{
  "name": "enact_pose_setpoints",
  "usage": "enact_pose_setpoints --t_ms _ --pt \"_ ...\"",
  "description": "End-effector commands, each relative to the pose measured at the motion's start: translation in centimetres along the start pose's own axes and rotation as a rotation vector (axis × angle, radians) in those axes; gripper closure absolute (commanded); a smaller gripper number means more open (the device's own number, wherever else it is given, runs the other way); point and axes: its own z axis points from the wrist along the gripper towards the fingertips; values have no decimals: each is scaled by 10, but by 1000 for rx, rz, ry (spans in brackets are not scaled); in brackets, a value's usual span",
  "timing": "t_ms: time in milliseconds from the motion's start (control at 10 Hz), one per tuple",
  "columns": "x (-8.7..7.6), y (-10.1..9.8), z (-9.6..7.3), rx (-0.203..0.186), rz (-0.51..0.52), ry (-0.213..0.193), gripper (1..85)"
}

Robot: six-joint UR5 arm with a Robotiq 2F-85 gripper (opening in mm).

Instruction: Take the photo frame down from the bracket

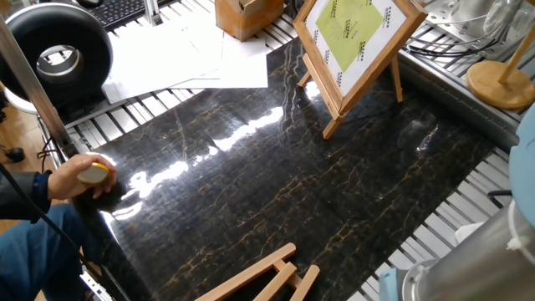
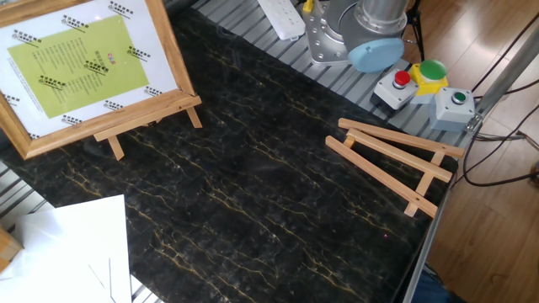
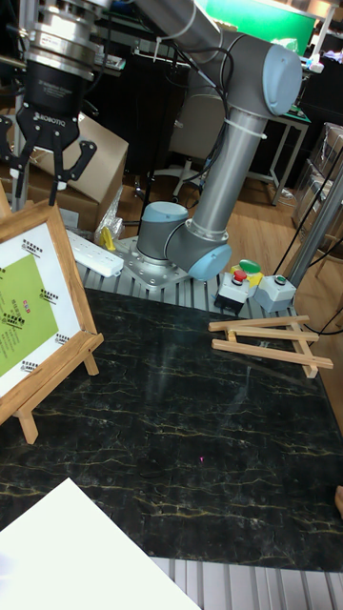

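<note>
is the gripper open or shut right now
Open: in the tall fixed view the gripper hangs above the photo frame with its fingers spread apart, nothing between them.

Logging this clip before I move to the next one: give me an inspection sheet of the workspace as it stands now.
Surface: black marble-pattern mat on a slatted metal table, glossy.
Job's things: photo frame sits on the bracket, not taken down.
Clutter: flat-folded wooden easel, white paper sheets, cardboard box, power strip.
Grippers: gripper open, above the frame's top corner, apart from it.
Cables: dark cables beside the button boxes.
Surroundings: a person's hand holding a small round yellow-rimmed object at the table edge.
</note>
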Motion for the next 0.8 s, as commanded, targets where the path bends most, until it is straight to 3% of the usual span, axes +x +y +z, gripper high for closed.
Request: enact_pose_setpoints --t_ms 0,700 --pt "4 4 4 -40 30 -15 420" --pt "17 -1 12 -64 58 -28 420"
